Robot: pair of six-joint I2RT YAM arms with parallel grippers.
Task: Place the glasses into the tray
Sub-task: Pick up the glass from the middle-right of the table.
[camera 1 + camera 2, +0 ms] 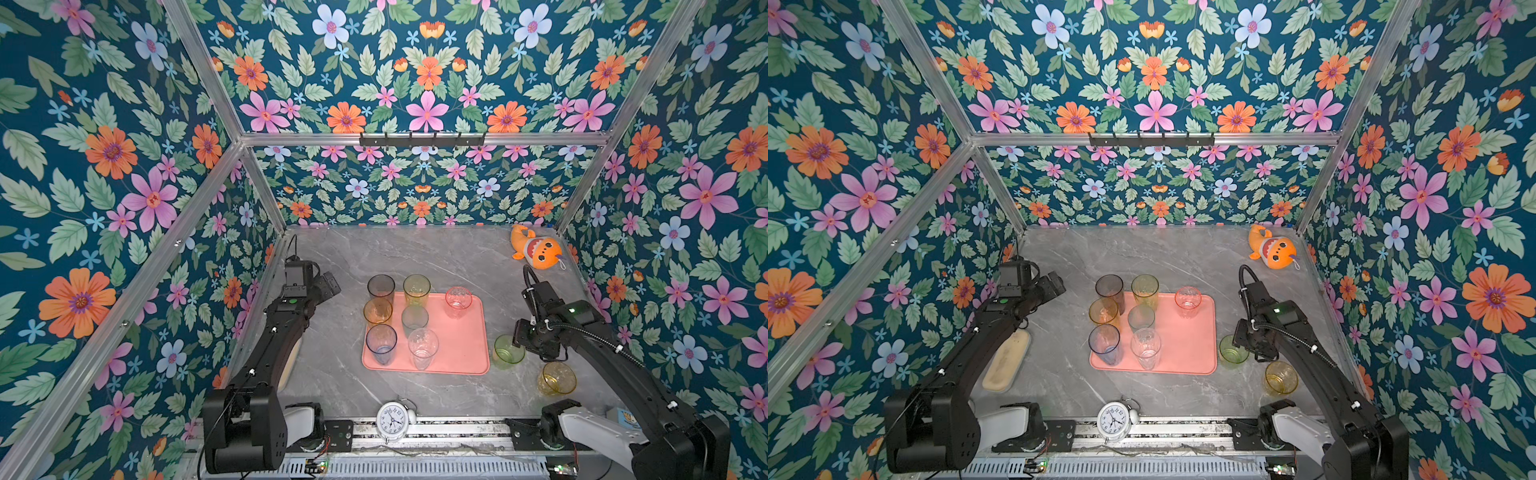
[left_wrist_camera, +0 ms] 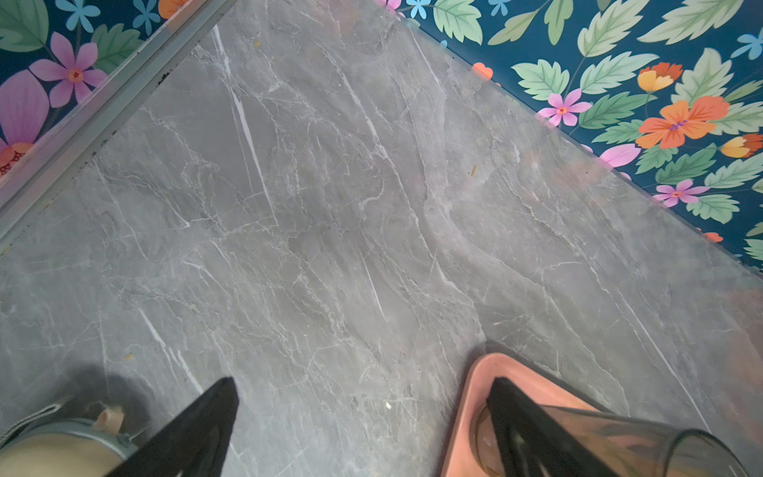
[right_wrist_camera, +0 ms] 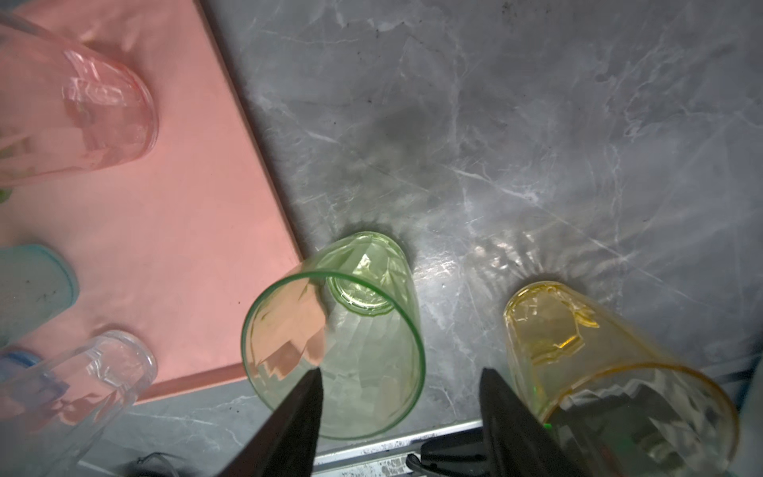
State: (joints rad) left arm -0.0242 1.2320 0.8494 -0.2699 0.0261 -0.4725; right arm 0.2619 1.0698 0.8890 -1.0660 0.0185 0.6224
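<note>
Seven glasses stand in the tray; two wait on the surface — green close ahead of the spread, empty right fingers, yellow beside them. Left fingers gape empty, grey glass alongside.

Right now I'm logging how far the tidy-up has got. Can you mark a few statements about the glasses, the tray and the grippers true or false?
1. Seven glasses stand on the tray. True.
2. The short green glass is on the tray. False: it stands on the table, just beside the tray.
3. The short yellow glass stands upright on the table. True.
4. The left gripper grips the grey glass. False: its jaws are wide apart with nothing between them.
5. The right gripper hangs open at the short green glass. True.
</note>
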